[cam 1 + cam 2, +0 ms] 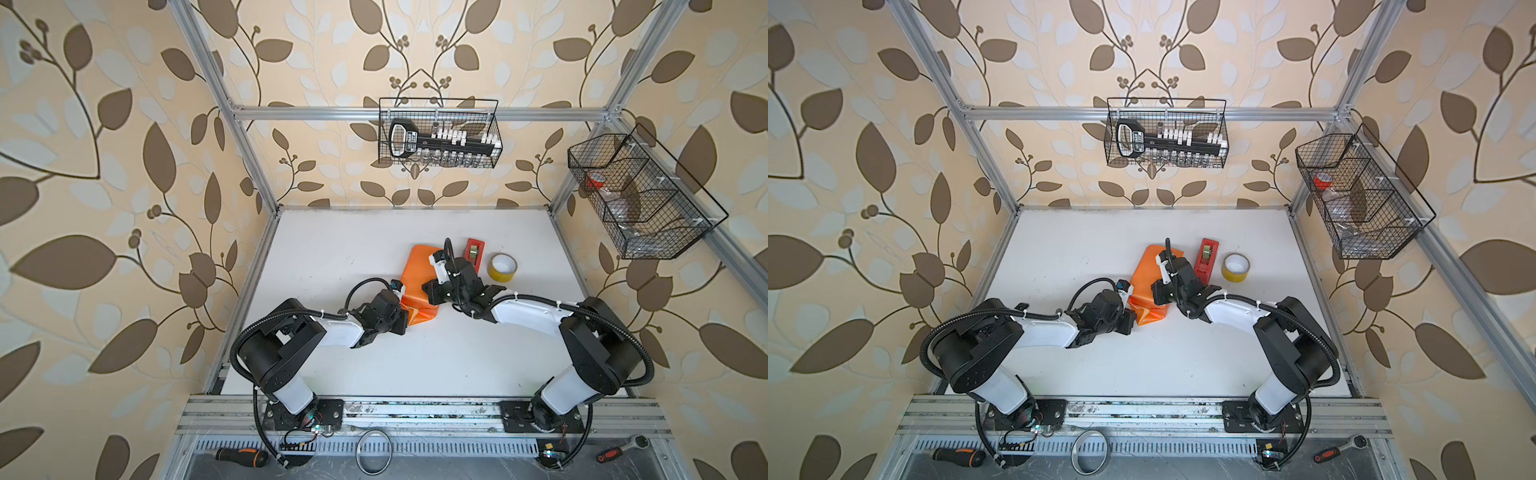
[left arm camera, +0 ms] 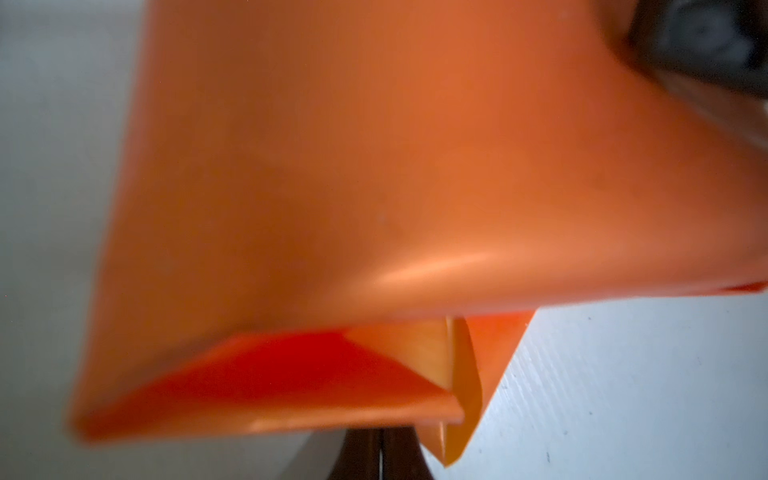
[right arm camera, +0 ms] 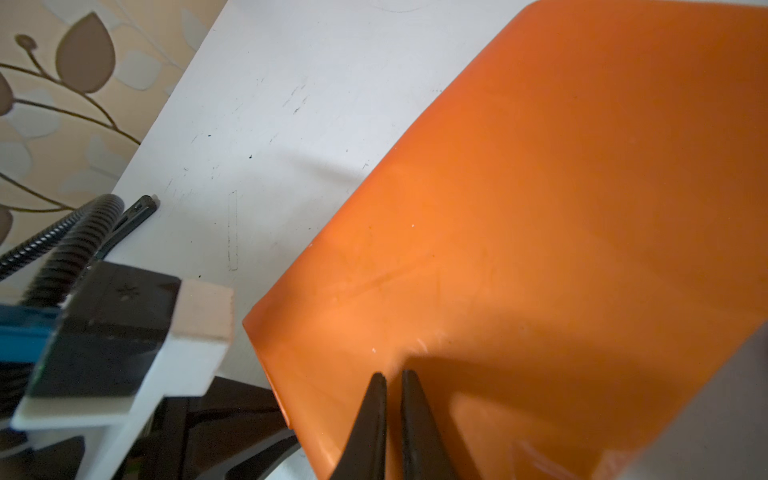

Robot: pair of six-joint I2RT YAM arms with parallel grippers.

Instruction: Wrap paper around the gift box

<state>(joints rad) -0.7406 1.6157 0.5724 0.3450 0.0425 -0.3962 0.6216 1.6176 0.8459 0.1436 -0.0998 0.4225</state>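
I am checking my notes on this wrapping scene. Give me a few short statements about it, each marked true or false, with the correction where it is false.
1. The paper shows its orange side upward. True.
2. The yellow roll lies on the paper. False: it lies on the table, apart from the paper, with the red dispenser between them.
3. The left tool is at the paper's near end. True.
4. The right tool is wide open. False: its jaws are shut but for a slit, over the paper.

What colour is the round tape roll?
The tape roll is yellow; it shows best in a top view.
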